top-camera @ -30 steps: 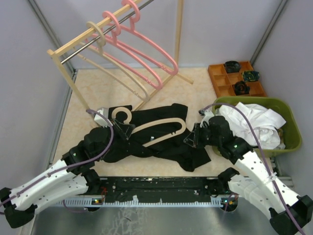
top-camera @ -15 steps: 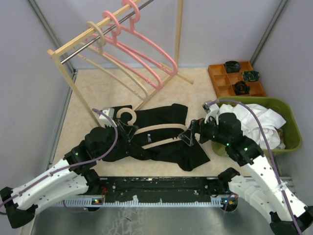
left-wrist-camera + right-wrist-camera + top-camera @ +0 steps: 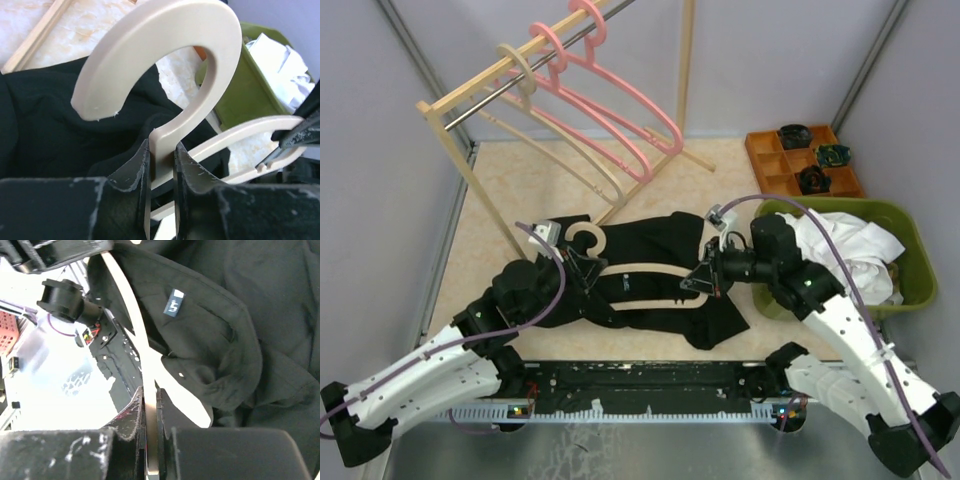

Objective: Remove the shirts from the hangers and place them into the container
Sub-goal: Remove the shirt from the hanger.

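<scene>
Black shirt (image 3: 660, 240) still flat on the tabletop (image 3: 520, 190) between the arms, beige hanger (image 3: 650, 270) held above it, so nowhere near the green container (image 3: 918, 262) yet. Change over the last second: right tool (image 3: 705, 280) lifted and closed fully; it's now shut tight on the outer end of the hanger's arm. Left tool (image 3: 162, 160) kept its grip, pinched almost closed on the hanger's neck just under the hook. Hanger has swung flatter across the shirt. Looks like both ends are pinned, the hanger already out of the garment. White shirts (image 3: 840, 250) already sit in the container
</scene>
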Robot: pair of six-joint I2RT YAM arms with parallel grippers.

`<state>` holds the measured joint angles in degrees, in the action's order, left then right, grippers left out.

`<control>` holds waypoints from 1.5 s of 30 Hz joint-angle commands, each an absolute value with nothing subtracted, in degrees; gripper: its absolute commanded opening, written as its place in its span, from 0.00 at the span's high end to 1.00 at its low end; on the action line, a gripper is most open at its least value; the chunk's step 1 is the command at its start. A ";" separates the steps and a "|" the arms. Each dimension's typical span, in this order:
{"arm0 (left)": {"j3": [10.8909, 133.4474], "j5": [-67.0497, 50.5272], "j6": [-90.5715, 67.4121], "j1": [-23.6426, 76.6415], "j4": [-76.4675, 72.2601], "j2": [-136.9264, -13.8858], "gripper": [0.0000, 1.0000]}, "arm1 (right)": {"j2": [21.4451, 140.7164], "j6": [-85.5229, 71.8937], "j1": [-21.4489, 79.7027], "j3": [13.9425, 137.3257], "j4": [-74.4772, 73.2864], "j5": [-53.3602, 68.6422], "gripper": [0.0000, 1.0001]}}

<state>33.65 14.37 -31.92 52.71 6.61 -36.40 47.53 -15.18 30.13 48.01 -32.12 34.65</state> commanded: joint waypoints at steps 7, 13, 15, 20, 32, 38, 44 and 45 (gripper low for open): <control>34.44 21.27 -35.41 52.71 9.28 -37.77 0.43 | 38.93 -24.52 29.44 52.21 -42.99 18.97 1.00; 35.29 20.36 -36.96 52.67 10.11 -42.67 0.32 | 33.01 -29.10 29.44 54.55 -46.58 15.41 1.00; 35.78 20.07 -37.39 52.66 10.54 -44.29 0.32 | 30.23 -30.05 29.44 57.02 -47.95 10.10 1.00; 36.00 20.00 -38.11 52.69 10.81 -45.13 0.31 | 25.09 -28.44 29.44 61.27 -49.67 -4.71 1.00; 34.46 21.16 -39.42 52.65 11.17 -41.72 0.31 | 18.24 -24.47 29.44 58.07 -39.99 -14.25 1.00; 35.04 19.64 -39.29 52.65 10.56 -43.31 0.30 | 22.63 -17.83 29.44 56.58 -27.40 -13.76 1.00; 35.84 17.96 -38.84 52.65 10.64 -44.17 0.31 | 30.76 -13.69 29.44 53.95 -13.68 -14.87 1.00; 35.86 18.00 -38.85 52.65 10.99 -44.01 0.31 | 32.10 -12.98 29.44 53.33 -11.38 -14.71 1.00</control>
